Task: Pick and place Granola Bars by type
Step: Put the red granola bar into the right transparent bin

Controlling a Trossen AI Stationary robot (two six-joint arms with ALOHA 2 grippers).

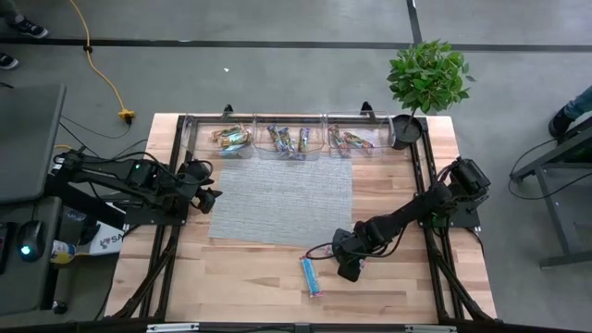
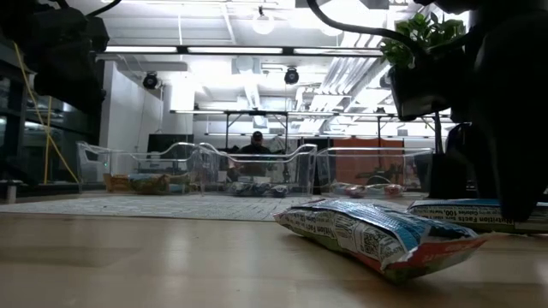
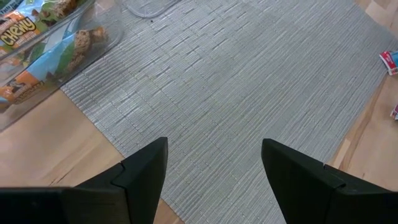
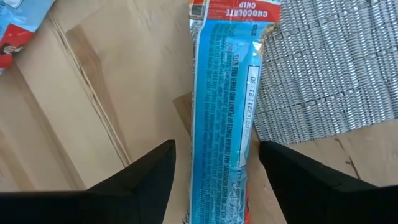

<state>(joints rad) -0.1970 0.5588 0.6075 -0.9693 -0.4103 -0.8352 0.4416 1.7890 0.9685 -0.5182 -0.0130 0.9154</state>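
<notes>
On the pale wooden table (image 1: 250,277), whose boards run in long strips, a grey woven mat (image 1: 282,199) lies flat in the middle, its ribbed weave plain in the left wrist view. Along the far edge I see three clear plastic bins (image 1: 291,139) in a row, thin-walled and glossy, each holding crinkled wrapped bars: a tan-green lot (image 1: 233,140) in the left one, a darker mixed lot (image 1: 289,140) in the middle, and more (image 1: 350,141) in the right one (too small from above for me to tell the kinds apart). A potted green plant (image 1: 427,79) stands at the far right corner.

The bar I am after is a light blue bar (image 4: 224,106), a long flat foil wrapper with a pinkish-red end reading "chocolate chip" and fine print down its back. It lies on bare wood just off the near edge of the mat, its far end overlapping the mat's corner. A second blue bar (image 1: 312,276) lies nearer the front edge; in the low view its wrapper looks puffed and wrinkled.

My right gripper (image 4: 214,165) hangs directly over the first bar with its dark wedge fingers spread apart, one on each side of the wrapper, nothing clamped. The left gripper (image 3: 214,162) waits over the mat's left part, fingers likewise apart and empty.
</notes>
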